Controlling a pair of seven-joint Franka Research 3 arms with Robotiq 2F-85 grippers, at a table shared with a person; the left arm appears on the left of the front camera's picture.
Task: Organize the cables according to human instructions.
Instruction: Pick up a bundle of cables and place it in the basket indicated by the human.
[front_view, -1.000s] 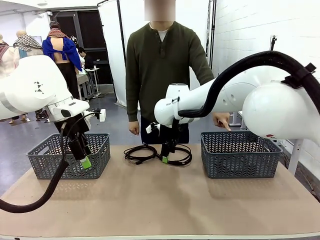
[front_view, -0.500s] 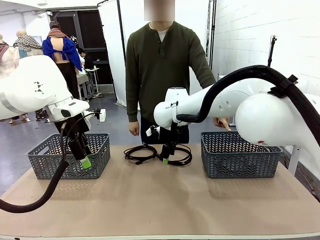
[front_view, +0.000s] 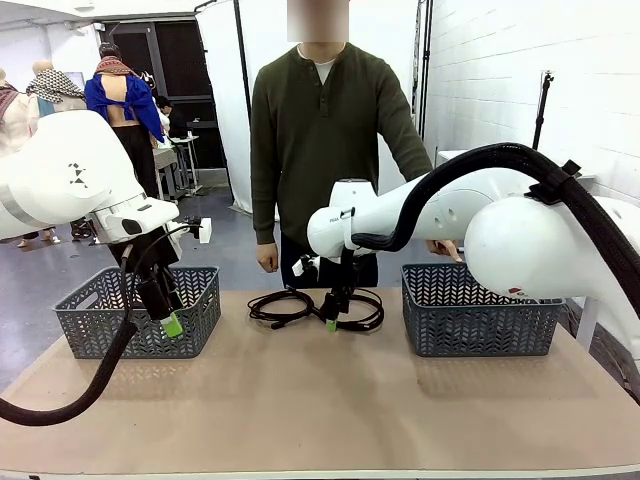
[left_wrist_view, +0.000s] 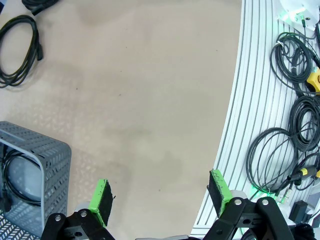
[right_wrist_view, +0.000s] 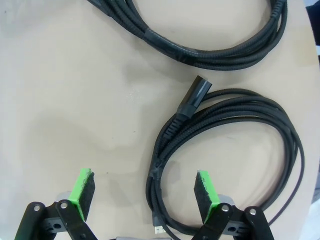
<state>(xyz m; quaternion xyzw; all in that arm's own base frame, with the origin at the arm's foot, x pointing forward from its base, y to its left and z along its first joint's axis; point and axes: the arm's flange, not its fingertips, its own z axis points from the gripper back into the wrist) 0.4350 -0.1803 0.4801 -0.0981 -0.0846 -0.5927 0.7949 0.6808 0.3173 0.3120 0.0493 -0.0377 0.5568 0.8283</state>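
Cables (front_view: 290, 306) lay coiled on the table (front_view: 300, 400) between the left basket (front_view: 100, 325) and right basket (front_view: 480, 320), the right gripper (front_view: 330, 318) low over them, jaws spread and empty, the left gripper (front_view: 168, 322) likewise spread beside the left basket.

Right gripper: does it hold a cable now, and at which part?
Nothing is held. The right gripper has its jaws open above a cable loop lying on the table.

Matt braided black cables (right_wrist_view: 200, 56), matt tan tabletop (front_view: 320, 400), grey perforated plastic baskets (front_view: 480, 322), glossy white arm shells (front_view: 560, 245)
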